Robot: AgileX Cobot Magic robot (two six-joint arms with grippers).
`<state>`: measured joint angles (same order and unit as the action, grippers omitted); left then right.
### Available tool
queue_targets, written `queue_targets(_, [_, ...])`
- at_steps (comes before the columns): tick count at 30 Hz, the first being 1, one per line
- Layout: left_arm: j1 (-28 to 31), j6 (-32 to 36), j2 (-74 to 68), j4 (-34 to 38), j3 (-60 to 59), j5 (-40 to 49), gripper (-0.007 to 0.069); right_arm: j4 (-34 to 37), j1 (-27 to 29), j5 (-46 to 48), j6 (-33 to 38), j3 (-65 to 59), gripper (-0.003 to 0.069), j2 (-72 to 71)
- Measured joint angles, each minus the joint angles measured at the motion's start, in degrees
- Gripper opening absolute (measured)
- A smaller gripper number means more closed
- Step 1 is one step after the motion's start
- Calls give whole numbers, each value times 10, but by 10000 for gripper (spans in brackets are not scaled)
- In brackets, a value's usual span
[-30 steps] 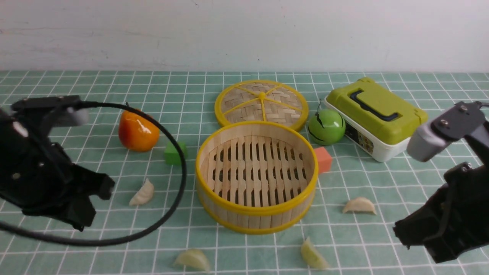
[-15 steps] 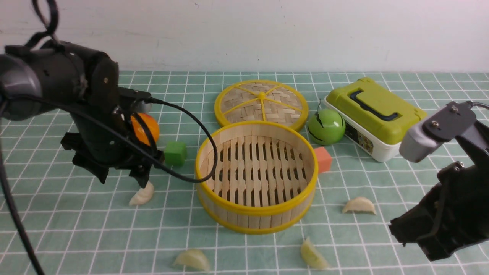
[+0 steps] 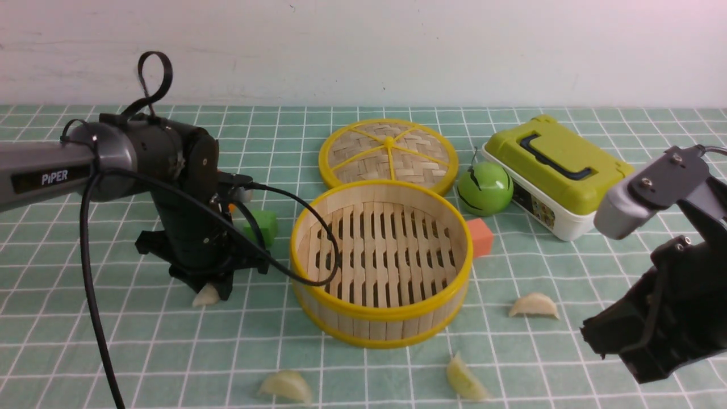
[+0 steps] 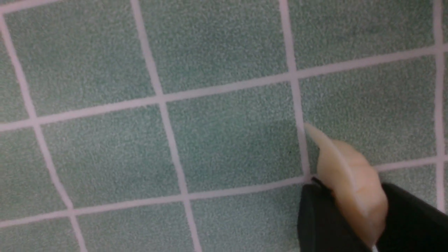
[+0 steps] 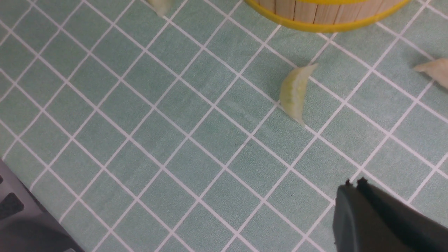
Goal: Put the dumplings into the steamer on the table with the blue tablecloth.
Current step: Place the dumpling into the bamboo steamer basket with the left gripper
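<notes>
The steamer (image 3: 380,312) stands empty mid-table on the teal grid cloth (image 3: 85,318). Several dumplings lie on the cloth. One (image 3: 205,296) is left of the steamer, and my left gripper (image 3: 218,289) is down on it. In the left wrist view both fingers press its sides (image 4: 346,168), with the left gripper (image 4: 350,190) shut on it. Others lie at front left (image 3: 287,386), front middle (image 3: 466,378) and right (image 3: 534,305). My right gripper (image 5: 353,182) is shut and empty, hovering at the front right, to the right of the front-middle dumpling (image 5: 295,93).
The woven lid (image 3: 389,152) lies behind the steamer. A green cube (image 3: 262,226) sits left of it, and an orange-red cube (image 3: 481,237) and a green ball (image 3: 485,188) to its right. A green-lidded box (image 3: 559,173) is at back right. The left arm's cable (image 3: 318,250) drapes over the steamer's rim.
My left arm swung in from the front left, moved right and came down onto the left dumpling, now hiding the orange fruit. The right arm barely moved.
</notes>
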<state>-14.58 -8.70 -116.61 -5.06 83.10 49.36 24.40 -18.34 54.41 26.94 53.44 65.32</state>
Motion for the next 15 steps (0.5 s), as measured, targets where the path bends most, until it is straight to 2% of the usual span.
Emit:
queue_targets(6, [-24,-2,38,6,78,78,191,0,0,-1,0,0,-3,0])
queue_targets(11, [-122,-6,58,36,171,89,191,2,0,3,0,0,0,0])
queue_targets(15, [-188,-45,12,57,230,69,191,2,0,35,-10,0,1,-12])
